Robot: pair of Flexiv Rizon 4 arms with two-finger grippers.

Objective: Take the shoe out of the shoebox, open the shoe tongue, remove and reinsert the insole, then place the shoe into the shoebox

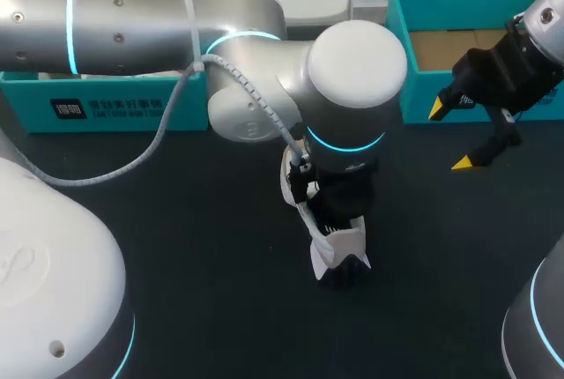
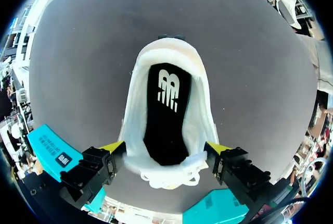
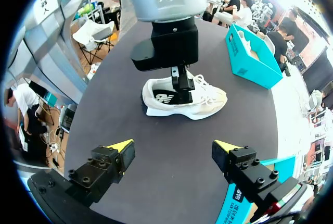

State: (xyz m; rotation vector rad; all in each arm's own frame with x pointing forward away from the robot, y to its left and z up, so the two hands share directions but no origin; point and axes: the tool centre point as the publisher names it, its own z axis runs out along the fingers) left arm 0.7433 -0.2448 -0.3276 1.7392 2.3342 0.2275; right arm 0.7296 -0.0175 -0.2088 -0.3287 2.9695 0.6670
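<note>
1. Between the jaws of the left gripper (image 2: 165,147) sits the shoe (image 2: 136,122), flat on the table (image 2: 78,67). The jaws are clenched on its 2 sides.
2. Right gripper (image 3: 171,146): jaws wide apart, nothing betw. them. The shoe is well ahead of them, the shoebox (image 1: 419,97) is near.
3. The shoe looks light & soft up top, so it may squish. Best to hold it low on the sides.
4. The insole (image 2: 166,114) looks thin & bendy. Pinch its heel edge, I think.

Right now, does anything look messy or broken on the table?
Nothing stands out. The white shoe sits upright on the table, its black insole flat inside, with the left gripper over it.
</note>
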